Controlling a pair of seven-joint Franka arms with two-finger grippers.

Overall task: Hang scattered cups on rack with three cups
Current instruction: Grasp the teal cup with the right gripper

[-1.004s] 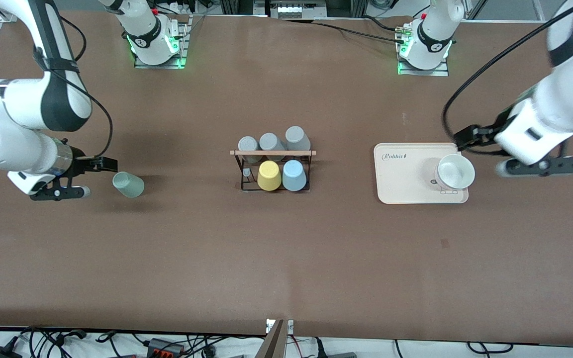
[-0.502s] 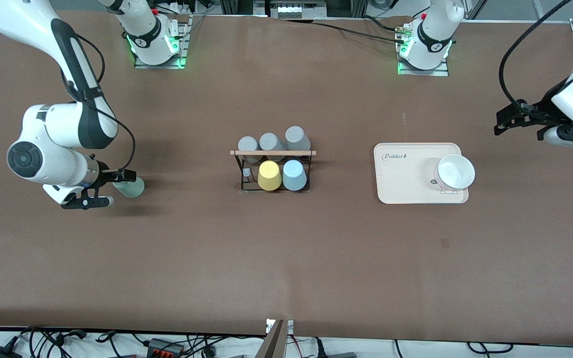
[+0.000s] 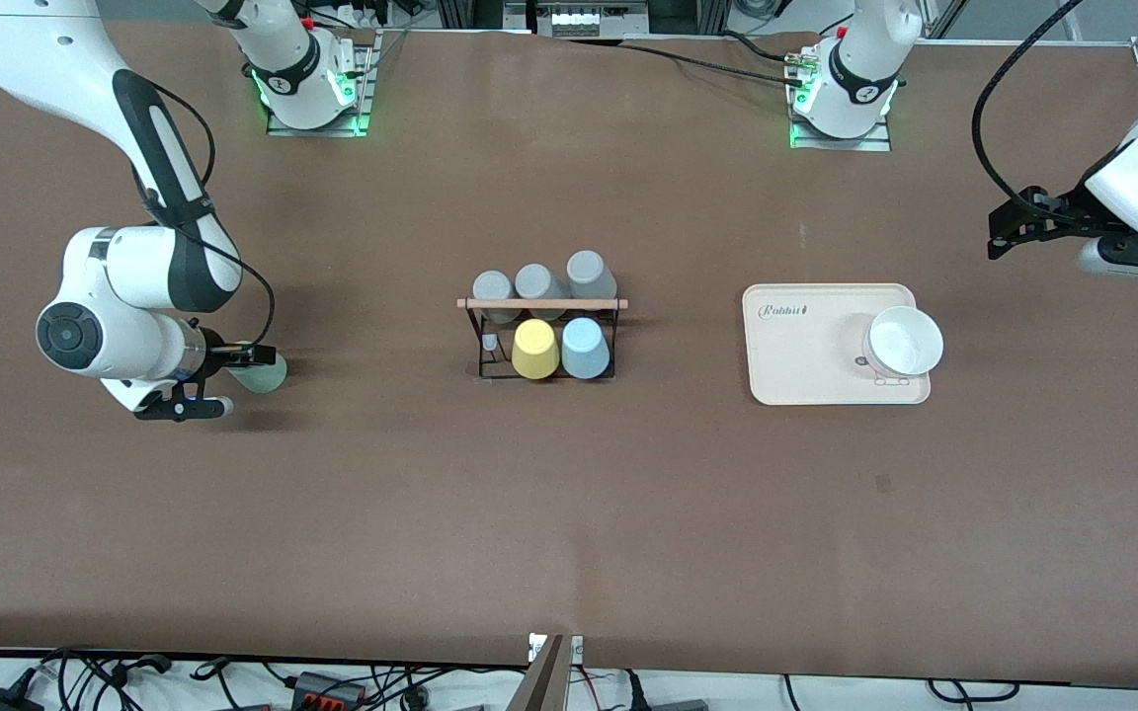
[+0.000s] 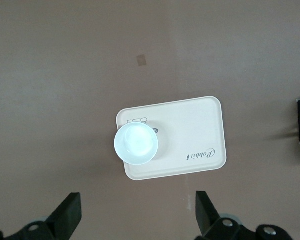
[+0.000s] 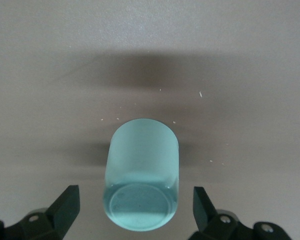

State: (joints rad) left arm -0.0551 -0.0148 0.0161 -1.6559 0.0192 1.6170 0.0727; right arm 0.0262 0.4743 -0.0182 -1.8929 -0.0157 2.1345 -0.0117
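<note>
Landmark: the rack [image 3: 541, 336], a black wire stand with a wooden rod across its top, stood mid-table.
On the rack: a light blue cup [image 3: 585, 348] and a yellow cup [image 3: 534, 349] sat upside down on the pegs nearer the front camera; three grey cups [image 3: 539, 282] filled the farther row.
Mint cup: the mint green cup [image 3: 263, 372] stood upside down on the table, well apart from the rack, toward the right arm's end.
Right gripper: the right gripper [image 5: 135, 205] was low at the mint cup, fingers spread wide to either side of the cup's base, not touching it.
Left gripper: the left gripper [image 4: 137, 220] waited, jaws wide and empty, up over the table at the left arm's end, well apart from the rack.
Also there: a beige tray [image 3: 796, 375] with a white bowl [image 3: 903, 342] on it lay between the rack and the left arm's end.
Step in hand: by appearances, lining up to grasp the mint cup.
Next move: probably closing squarely across the cup's wall.
</note>
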